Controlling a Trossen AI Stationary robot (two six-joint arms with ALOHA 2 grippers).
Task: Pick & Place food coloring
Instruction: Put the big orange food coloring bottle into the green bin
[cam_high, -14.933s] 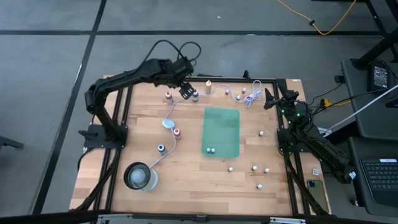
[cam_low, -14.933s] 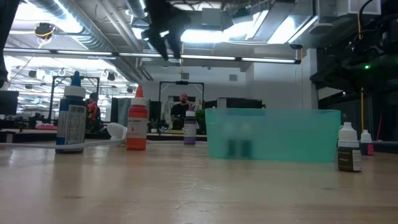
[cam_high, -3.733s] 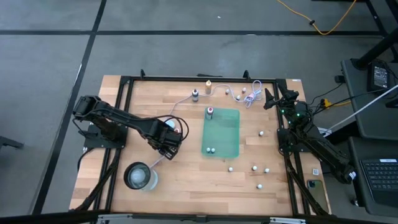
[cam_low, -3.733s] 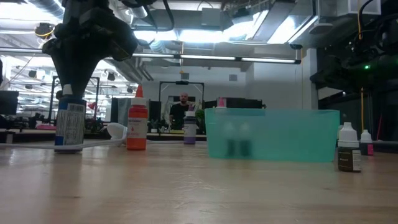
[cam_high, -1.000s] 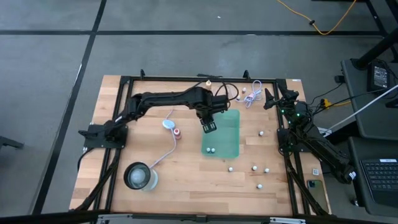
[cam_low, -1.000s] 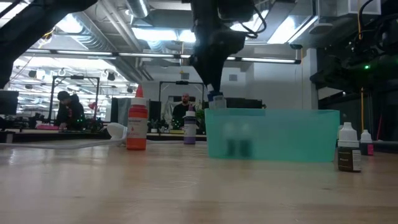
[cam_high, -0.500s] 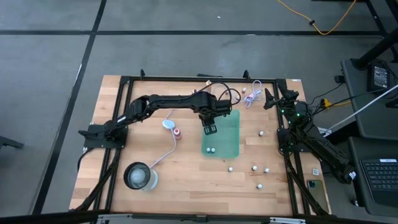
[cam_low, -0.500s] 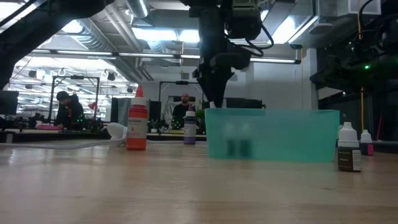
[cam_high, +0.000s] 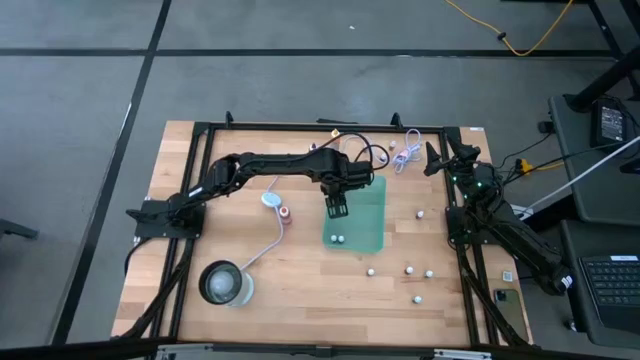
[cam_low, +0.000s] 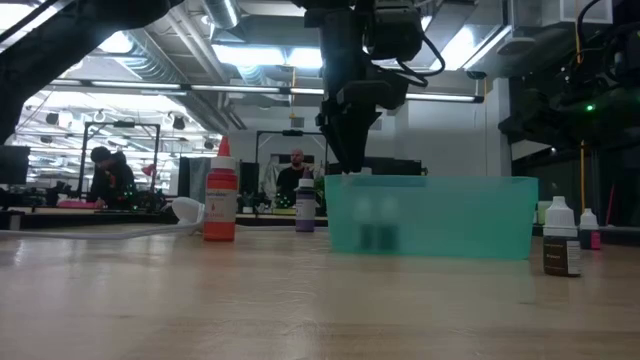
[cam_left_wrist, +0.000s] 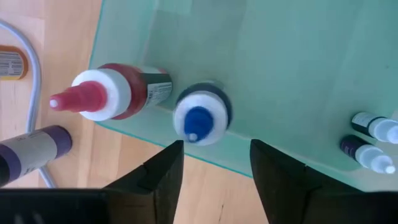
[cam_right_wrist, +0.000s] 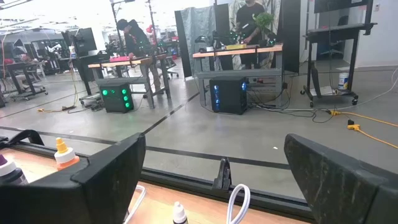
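A teal tray lies mid-table. A blue-capped food coloring bottle stands upright on the tray's floor at its far-left corner, beside a red-capped one. My left gripper hangs just above the blue cap, pointing down, open, its fingers apart from the bottle; the high view shows it over that corner. Two small bottles lie in the tray's near part. My right gripper waits open at the table's far right corner.
A red-capped bottle and a pale-blue puck on a white cable sit left of the tray. A glass container stands near left. Several white bottles dot the right half. A dark bottle stands outside the tray's corner.
My left gripper has come down over the tray's far-left corner with the blue-capped bottle, set it on the tray floor and opened, letting go. The bottle now stands free. The tray has slid slightly toward the table's left.
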